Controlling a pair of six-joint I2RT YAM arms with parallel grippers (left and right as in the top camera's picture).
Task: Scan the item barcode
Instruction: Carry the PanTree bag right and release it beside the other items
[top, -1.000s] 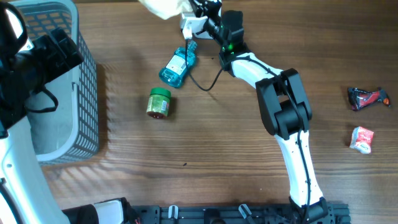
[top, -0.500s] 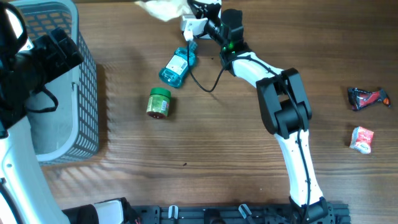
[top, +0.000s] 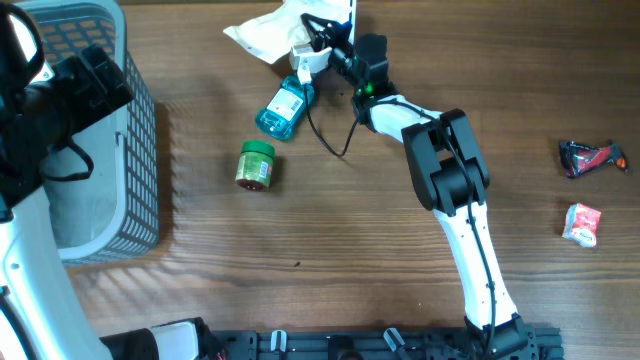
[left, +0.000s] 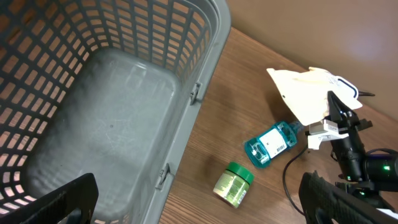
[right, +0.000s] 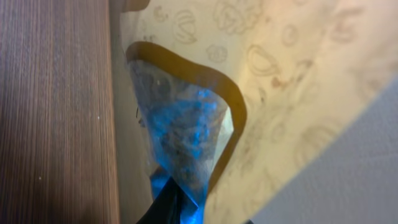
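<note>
- one grey basket (top: 140, 150), biggest thing here, sits at the left edge of the table (top: 350, 250), its slotted walls open to the top.
- two arms. the left gripper (left: 199, 186) hangs over the basket, jaws spread wide with nothing between them.
- the right gripper (top: 322, 32) is reached to the far edge, jaws pinched tight on the pouch (top: 265, 30).
- one pouch, the task's item: cream, faint printed drawings, and a clear window edged in brown, glowing blue in the right wrist view. it's up at the far edge, just beyond the bottle; i can't make out a barcode.
- one teal bottle (top: 283, 108) with a white label lies on its side right below the pouch, close under the gripper.
- a black cable (top: 325, 135) hangs from the right gripper's camera, above the wood beside it.
- one jar (top: 255, 165), green lid, lies on its side nearer the basket.
- two small packets far right, well apart from the action: a dark packet (top: 590, 157) and a white and red packet (top: 583, 222).
</note>
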